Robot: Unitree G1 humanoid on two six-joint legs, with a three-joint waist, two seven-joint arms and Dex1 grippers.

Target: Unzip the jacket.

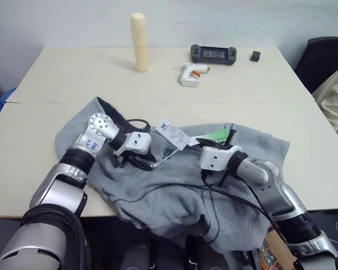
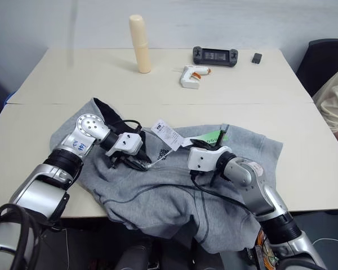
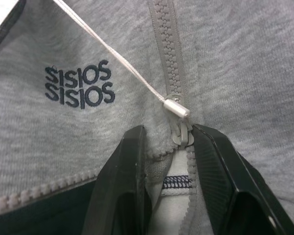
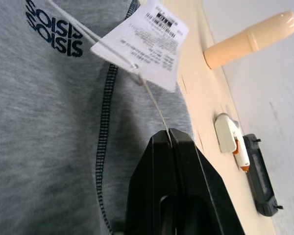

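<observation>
Under the left tool (image 3: 166, 147), parted, the jacket's (image 1: 214, 191) zipper pull (image 3: 182, 133) is half hidden (right tool (image 4: 172, 142) clenched).

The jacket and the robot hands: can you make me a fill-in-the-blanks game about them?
1. The left gripper has its fingers on either side of the jacket's ____.
2. The right gripper is ____.
3. The logo is stitched in dark ____.
4. The cream bottle stands ____ on the table.

Missing words: zipper; shut; blue; upright

Jacket (image 1: 174, 185) on table (image 1: 56, 79) front edge, bottle (image 1: 139, 42) behind.
</observation>
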